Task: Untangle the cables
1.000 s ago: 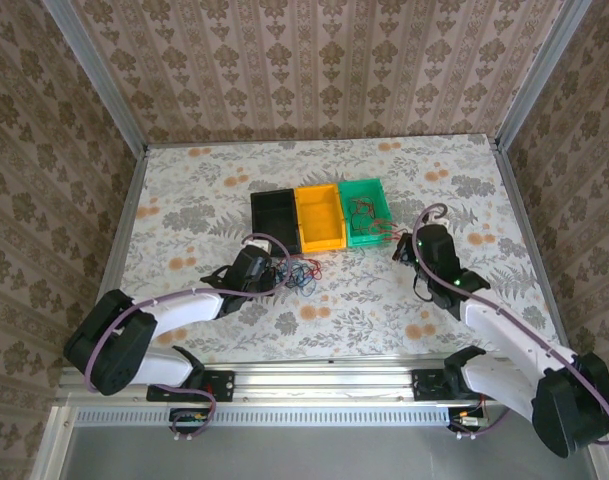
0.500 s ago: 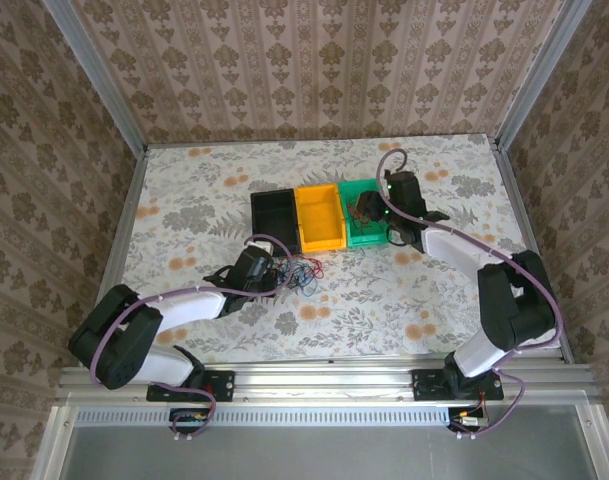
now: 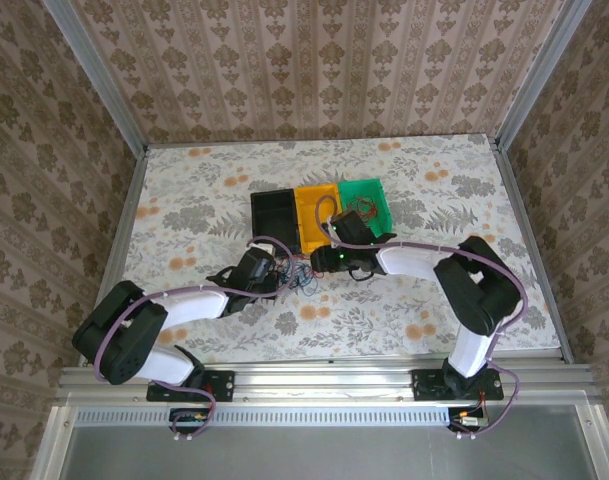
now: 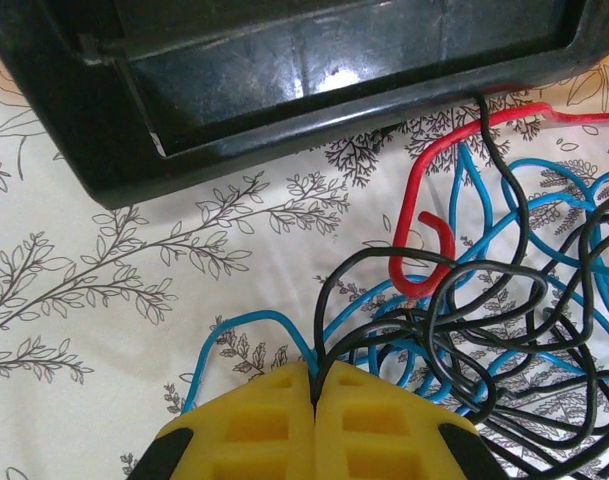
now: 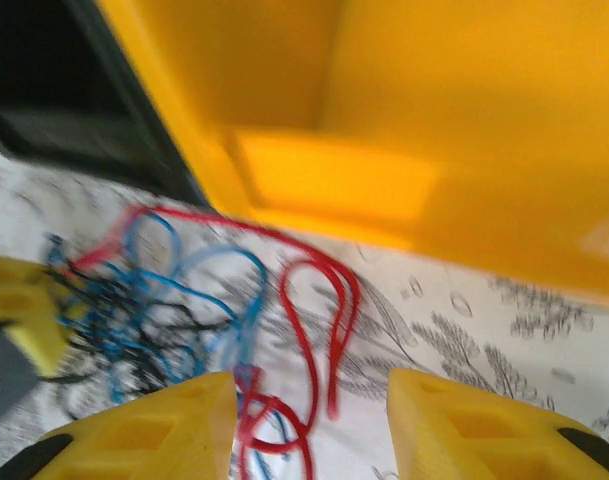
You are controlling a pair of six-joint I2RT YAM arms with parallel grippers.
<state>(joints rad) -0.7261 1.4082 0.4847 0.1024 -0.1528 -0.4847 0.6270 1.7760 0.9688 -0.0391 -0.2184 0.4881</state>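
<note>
A tangle of red, blue and black cables (image 3: 302,275) lies on the table just in front of the bins. My left gripper (image 3: 268,272) sits at the tangle's left side, its yellow fingers (image 4: 254,425) shut on a black and a blue strand of the cables (image 4: 484,310). My right gripper (image 3: 324,262) hovers at the tangle's right side, open, its fingers (image 5: 154,430) wide apart above loops of red cable (image 5: 319,330) that lie between them. More red wire (image 3: 364,207) rests in the green bin (image 3: 376,190).
Three bins stand in a row behind the tangle: a black bin (image 3: 274,218), a yellow bin (image 3: 312,205) and the green one. The black bin's wall (image 4: 314,70) is close ahead of the left gripper. The yellow bin's wall (image 5: 384,120) looms over the right gripper.
My right arm swung from the table's right side up over the green bin, then left and down to the tangle. The left gripper has stayed at the tangle.
</note>
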